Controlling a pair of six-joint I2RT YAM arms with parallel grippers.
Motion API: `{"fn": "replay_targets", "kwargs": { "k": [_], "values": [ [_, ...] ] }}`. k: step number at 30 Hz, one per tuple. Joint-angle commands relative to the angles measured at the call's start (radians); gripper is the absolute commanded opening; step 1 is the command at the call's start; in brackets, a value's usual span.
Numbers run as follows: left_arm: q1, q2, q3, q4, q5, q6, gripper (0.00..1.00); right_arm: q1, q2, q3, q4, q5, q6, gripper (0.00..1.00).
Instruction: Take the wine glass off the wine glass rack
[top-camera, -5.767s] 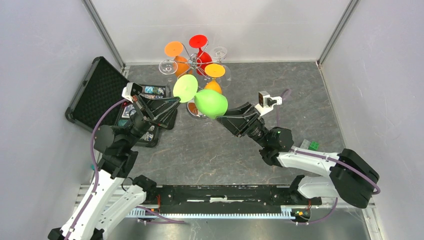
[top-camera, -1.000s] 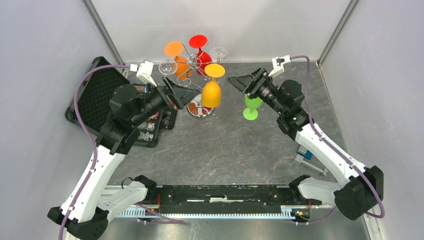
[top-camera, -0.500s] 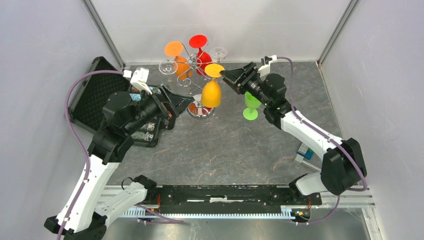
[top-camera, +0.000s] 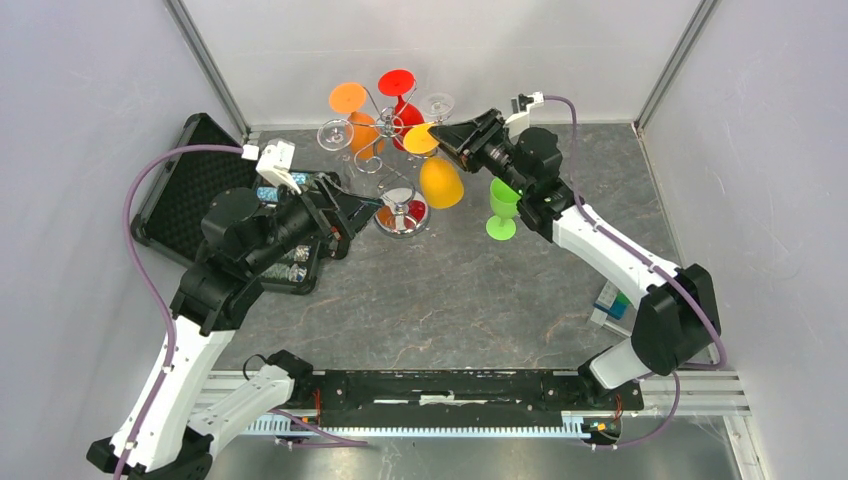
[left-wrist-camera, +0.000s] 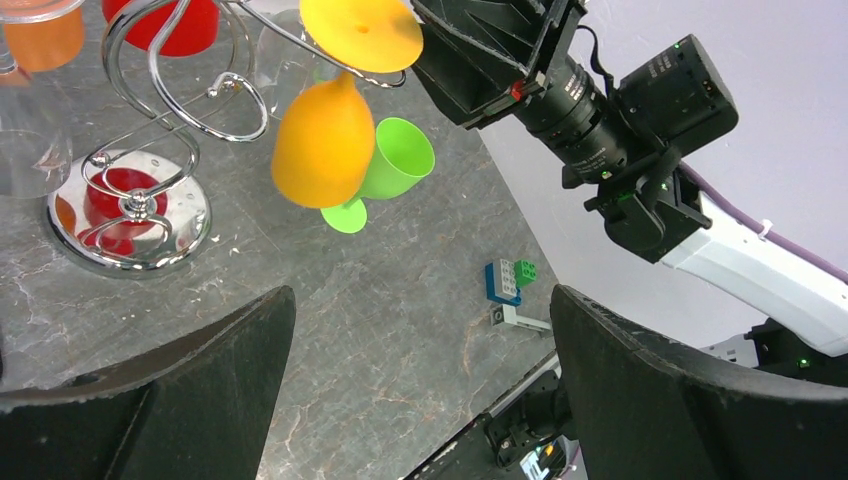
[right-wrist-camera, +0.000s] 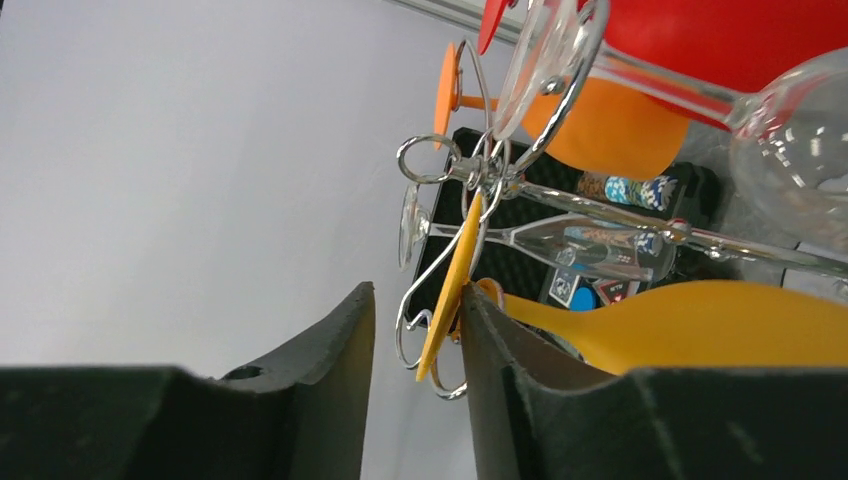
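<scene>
Since half a second ago my right hand (top-camera: 438, 135) has pushed toward 9 o'clock into the wine glass rack (top-camera: 383, 135), and the yellow wine glass (top-camera: 441, 182) has swung from hanging straight to a slant. From above, its foot is still caught on a scroll arm at the rack's 3 o'clock side, with the bowl kicked out toward 5 o'clock. A green glass (top-camera: 503, 210) stands upright on the bench (top-camera: 450, 300) at 3 o'clock of the rack's mirrored base. My left hand (top-camera: 365, 205) is held high at the base's 9 o'clock, with a black case (top-camera: 190, 175) beyond it.

Through my left wrist, that hand (left-wrist-camera: 420, 295) is spread wide around bare bench. The yellow glass (left-wrist-camera: 323, 140) overlaps the green one (left-wrist-camera: 400, 160), and toy bricks (left-wrist-camera: 505, 280) lie toward 5 o'clock.

Through my right wrist, my fingers (right-wrist-camera: 320, 400) stand narrowly apart and straddle the yellow foot (right-wrist-camera: 450, 290) edge-on. It lies against one finger, and a strip of wall shows beside the other.
</scene>
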Motion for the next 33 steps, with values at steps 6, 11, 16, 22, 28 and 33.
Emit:
{"fn": "replay_targets", "kwargs": {
  "k": [6, 11, 16, 22, 28, 33],
  "values": [
    [-0.002, -0.024, 0.029, 0.009, -0.001, 0.040, 1.00, 0.021, 0.000, 0.069, -0.088, 0.050, -0.047, 0.25],
    [-0.002, -0.026, 0.027, 0.010, -0.002, 0.041, 1.00, 0.021, 0.003, 0.091, -0.135, 0.059, -0.074, 0.26],
    [-0.002, -0.026, 0.024, 0.010, -0.001, 0.040, 1.00, 0.021, 0.004, 0.108, -0.158, 0.071, -0.090, 0.08],
    [-0.002, -0.030, 0.041, -0.018, -0.024, 0.054, 1.00, 0.028, -0.045, 0.133, -0.169, 0.157, -0.119, 0.00],
    [-0.003, -0.035, 0.052, -0.025, -0.046, 0.059, 1.00, 0.040, -0.095, 0.097, -0.195, 0.193, -0.116, 0.00],
    [-0.002, -0.031, 0.049, -0.025, -0.054, 0.058, 1.00, 0.047, -0.121, 0.066, -0.214, 0.188, -0.106, 0.00]
  ]
}}
